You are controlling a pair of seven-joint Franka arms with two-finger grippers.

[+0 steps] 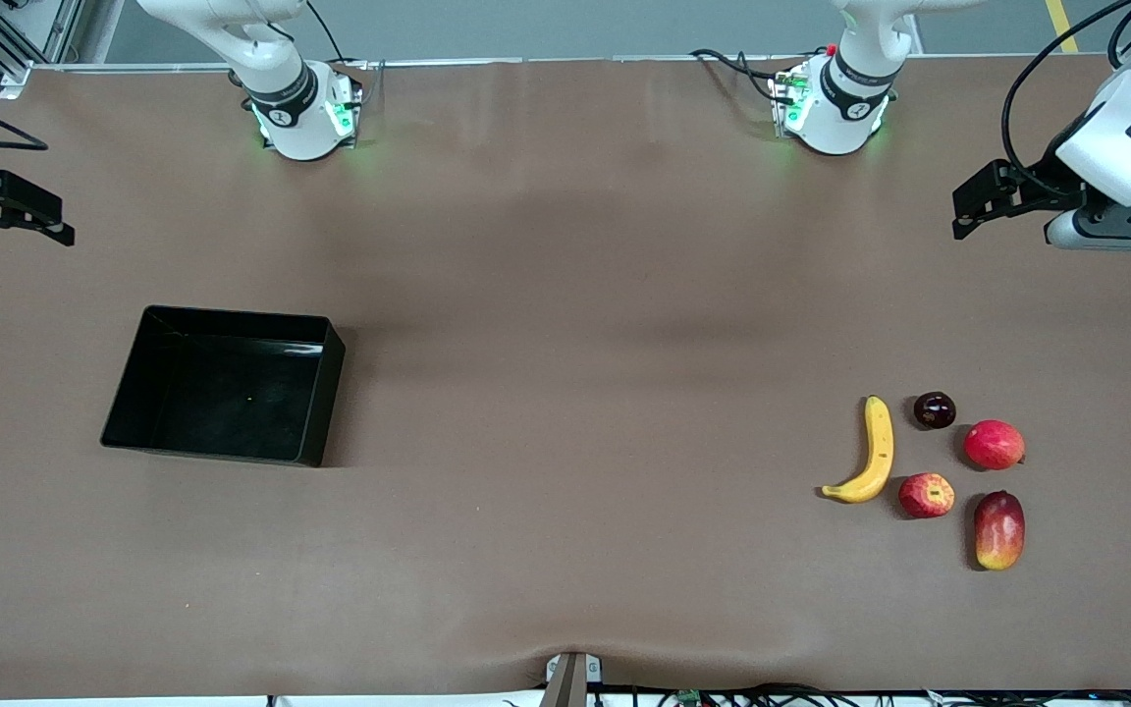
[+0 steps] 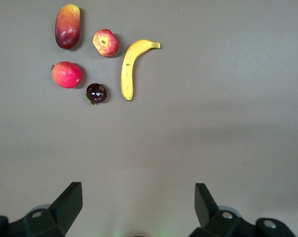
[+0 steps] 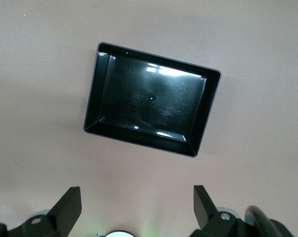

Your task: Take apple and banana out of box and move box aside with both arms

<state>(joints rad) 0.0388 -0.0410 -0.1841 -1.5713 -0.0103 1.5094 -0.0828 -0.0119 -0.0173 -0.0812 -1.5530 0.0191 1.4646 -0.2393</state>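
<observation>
Lying nearest the front camera, at the left arm's end of the table, was the mango-like fruit (image 1: 998,530), with the apple (image 1: 926,495) just beside it and the banana (image 1: 868,453) curving alongside the apple, close but apparently not touching. Slightly farther from the camera sat a plain red fruit (image 1: 994,444) and a small dark fruit (image 1: 934,409). The box (image 1: 222,384) stood empty, well apart from them, toward the right arm's end of the table (image 1: 565,275). Both fruits were already out of it, so I judged the job all but done, or done.

The left gripper (image 1: 978,206) hung over bare table at its own end, jaws apart and holding nothing; its wrist view showed both fingers (image 2: 67,202) spread wide with the fruit cluster ahead. The right gripper (image 1: 21,211) hung at the table's edge at its end, jaws likewise apart and empty, the box in its wrist view.

The risks I saw: the fruits were crowded, so a reach among them could nudge the round ones into rolling. If the box needed moving again, its glossy low walls looked slippery, and uneven lifting by two arms could tilt or twist it. The left arm would also have to cross most of the table to reach it.
</observation>
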